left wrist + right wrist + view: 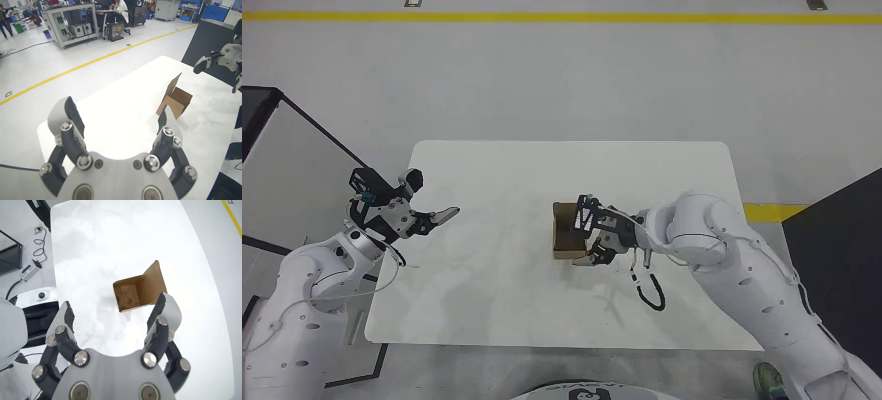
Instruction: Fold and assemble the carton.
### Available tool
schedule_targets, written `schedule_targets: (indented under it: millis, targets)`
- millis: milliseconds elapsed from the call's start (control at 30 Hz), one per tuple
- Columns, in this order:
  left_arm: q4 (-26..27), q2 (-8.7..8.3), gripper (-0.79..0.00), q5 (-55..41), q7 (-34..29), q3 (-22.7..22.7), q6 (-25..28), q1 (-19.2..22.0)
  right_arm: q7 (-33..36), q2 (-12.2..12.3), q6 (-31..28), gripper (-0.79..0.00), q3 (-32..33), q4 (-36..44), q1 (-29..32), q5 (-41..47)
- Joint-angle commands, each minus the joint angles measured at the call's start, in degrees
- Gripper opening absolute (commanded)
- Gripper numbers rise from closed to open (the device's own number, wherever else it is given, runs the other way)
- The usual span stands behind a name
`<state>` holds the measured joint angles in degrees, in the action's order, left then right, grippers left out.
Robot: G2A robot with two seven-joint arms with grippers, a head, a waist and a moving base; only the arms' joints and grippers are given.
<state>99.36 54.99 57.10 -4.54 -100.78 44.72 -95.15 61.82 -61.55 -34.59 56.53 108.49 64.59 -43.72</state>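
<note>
A small brown carton (562, 228) stands upright near the middle of the white table (642, 170). Its top is open and one flap is raised. Seen from above in the right wrist view, the carton (136, 291) has its bottom flaps folded in. My right gripper (587, 232) hovers open just above and beside it, and one of its fingertips (160, 302) sits close to the raised flap. My right gripper (115, 303) holds nothing. My left gripper (432, 200) is open over the table's left end, well away from the carton (175, 102). My left gripper (117, 108) is empty.
A black frame (272, 130) stands off the table's left side and a dark panel (842, 230) off its right. A yellow floor line (562, 17) runs behind. A power brick with cable (28, 268) lies on the floor.
</note>
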Motion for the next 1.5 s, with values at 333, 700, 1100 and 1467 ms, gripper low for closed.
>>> schedule_targets:
  millis: [333, 700, 1100, 1467]
  targets:
    - [0.0, 0.00, 0.000, 0.0, 0.0, 0.0, 0.0, 0.0, -1.9, 0.7, -1.7, 0.000, 4.3, -7.0, 1.8, 19.1]
    - [0.0, 0.00, 0.000, 0.0, 0.0, 0.0, 0.0, 0.0, 4.6, 3.0, -3.3, 0.000, 9.2, -17.8, 4.1, 54.2]
    - [0.1, 0.12, 0.000, -2.4, -3.0, 2.3, -0.1, 0.5, 4.3, 2.6, 0.0, 0.000, 7.2, -21.5, 3.7, 60.7]
    - [-3.8, 0.44, -0.785, -12.4, -14.5, 12.5, 2.3, 6.7, 6.1, 2.8, 1.5, -0.785, 8.9, -34.1, 3.8, 71.8]
